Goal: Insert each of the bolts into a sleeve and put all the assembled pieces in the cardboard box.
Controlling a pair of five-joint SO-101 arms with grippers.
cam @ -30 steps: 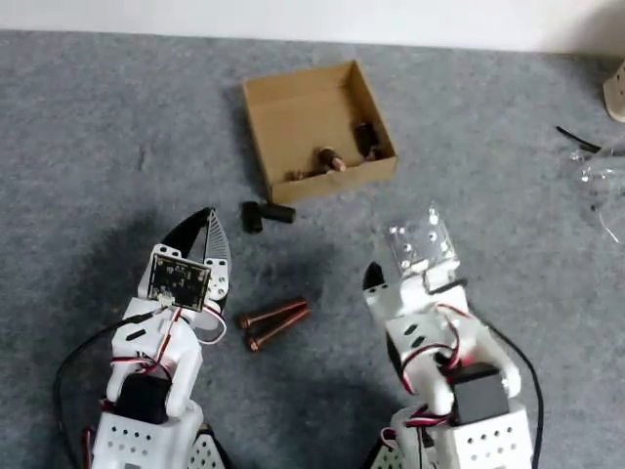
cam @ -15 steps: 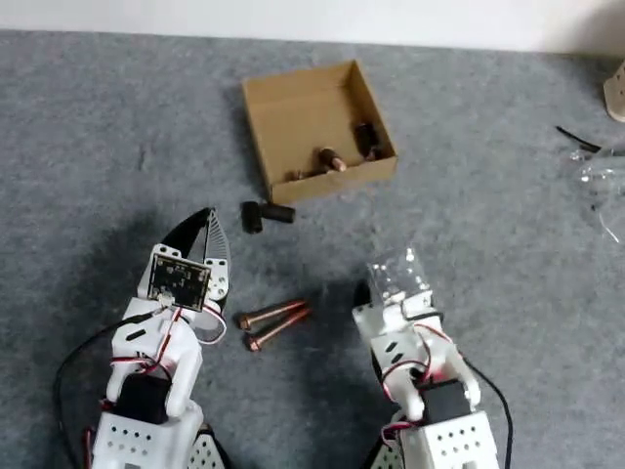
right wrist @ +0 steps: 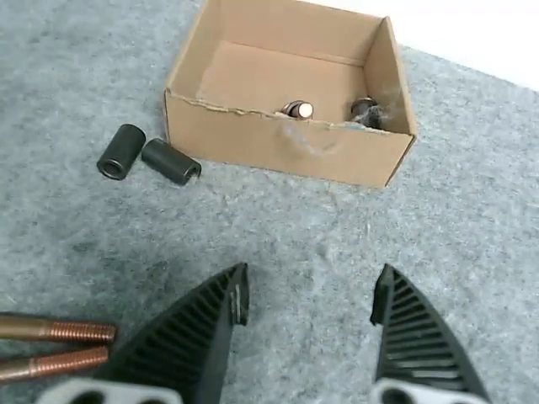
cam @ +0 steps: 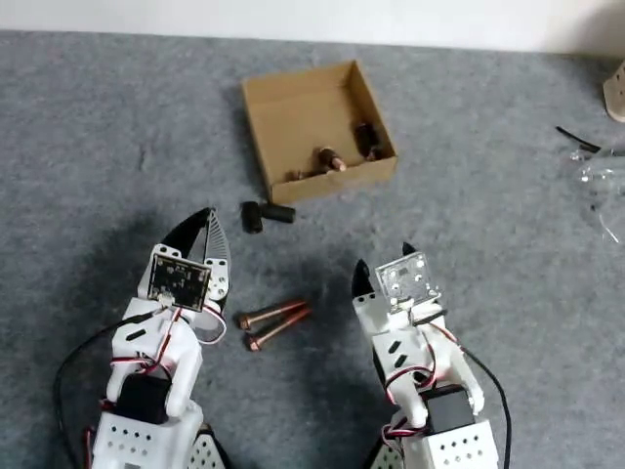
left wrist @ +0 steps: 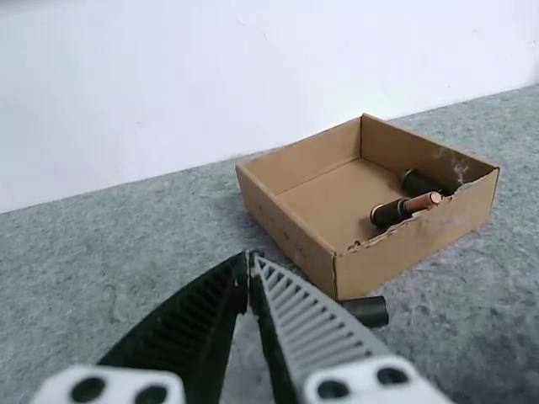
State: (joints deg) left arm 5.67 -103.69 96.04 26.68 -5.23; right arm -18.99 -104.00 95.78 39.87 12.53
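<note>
Now the left pincer (left wrist: 248, 259) is closed, its two fingers pressed together to a single tip with nothing between them. Its arm reaches forward and low over the grey bench (cam: 98, 117), wrist level, tip aimed ahead. Just beyond that tip, slightly toward the other arm, lie the first sleeve (cam: 252, 216) and the second sleeve (cam: 279, 213), black and just beside each other.

The right pincer (right wrist: 312, 273) is open, its fingers spread wide with only bare bench between them, and it holds nothing. Its arm is folded closer to its base, with the pincer tilted down and pointing forward. Level with this pincer, on the side toward the left arm, the first bolt (cam: 273, 314) and the second bolt (cam: 278, 329) lie side by side on the bench, copper-coloured and close together, in the gap between the two arms.

Further ahead of both pincers, past the sleeves, sits the cardboard box (cam: 293, 117), open at the top. Inside it are three assembled pieces: two near the wall closest to the pincers, and another assembled piece (cam: 366, 137) by the adjoining side wall.
</note>
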